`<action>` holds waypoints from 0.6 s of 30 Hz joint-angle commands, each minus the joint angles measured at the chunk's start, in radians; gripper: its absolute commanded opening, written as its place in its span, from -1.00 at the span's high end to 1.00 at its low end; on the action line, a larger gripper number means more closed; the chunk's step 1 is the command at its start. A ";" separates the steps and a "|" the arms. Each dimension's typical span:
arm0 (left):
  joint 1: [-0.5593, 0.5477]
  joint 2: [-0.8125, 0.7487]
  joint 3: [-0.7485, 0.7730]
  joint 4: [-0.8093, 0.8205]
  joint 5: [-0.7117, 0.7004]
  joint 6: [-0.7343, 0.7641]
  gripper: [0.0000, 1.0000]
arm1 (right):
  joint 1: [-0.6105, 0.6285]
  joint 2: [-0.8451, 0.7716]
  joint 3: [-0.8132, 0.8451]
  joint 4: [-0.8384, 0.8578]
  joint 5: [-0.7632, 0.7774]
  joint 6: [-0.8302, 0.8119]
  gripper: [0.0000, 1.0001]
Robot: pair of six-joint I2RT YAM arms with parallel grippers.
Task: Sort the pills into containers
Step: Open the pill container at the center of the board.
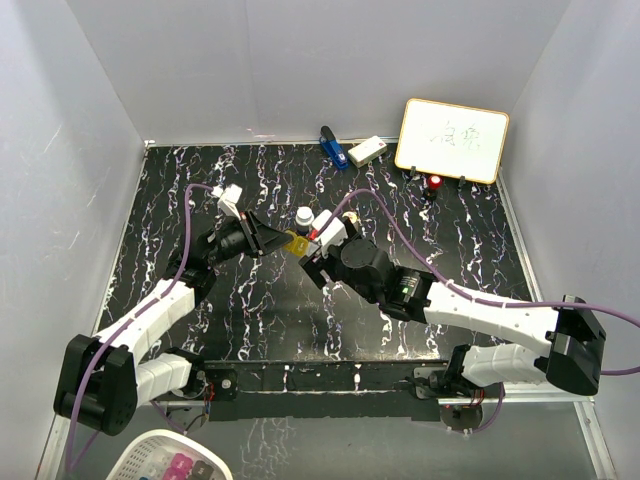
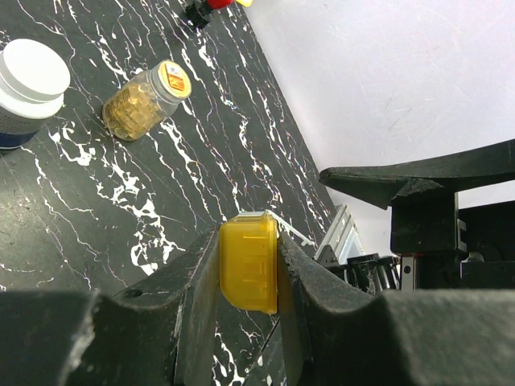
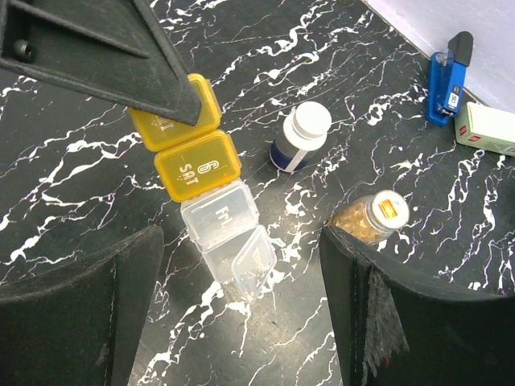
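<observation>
Pill box [image 3: 205,185], oblong with two yellow-gold sections and two clear ones, is held up above mid-table, its yellow end pinched from both sides by the left gripper [image 2: 248,235]. The right gripper [image 3: 241,241] hangs over the clear end, jaws spread wide, touching nothing. In the right wrist view, the dark bottle with white cap [image 3: 299,137] stands upright at 2 o'clock of the box, apart from it. The golden-amber bottle [image 3: 368,219] stands upright at 3 o'clock. Bare marbled table [image 3: 64,185] runs from 6 to 9 o'clock.
</observation>
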 commanded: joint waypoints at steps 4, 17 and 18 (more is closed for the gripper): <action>-0.004 -0.016 0.022 -0.003 0.022 -0.007 1.00 | 0.008 0.029 0.034 0.017 -0.020 0.004 -0.55; -0.003 -0.035 0.014 -0.017 0.033 -0.005 1.00 | 0.008 0.021 0.023 0.051 0.068 -0.007 -0.45; -0.003 -0.034 0.013 -0.013 0.035 -0.008 1.00 | 0.008 0.019 0.021 0.054 0.074 -0.008 -0.45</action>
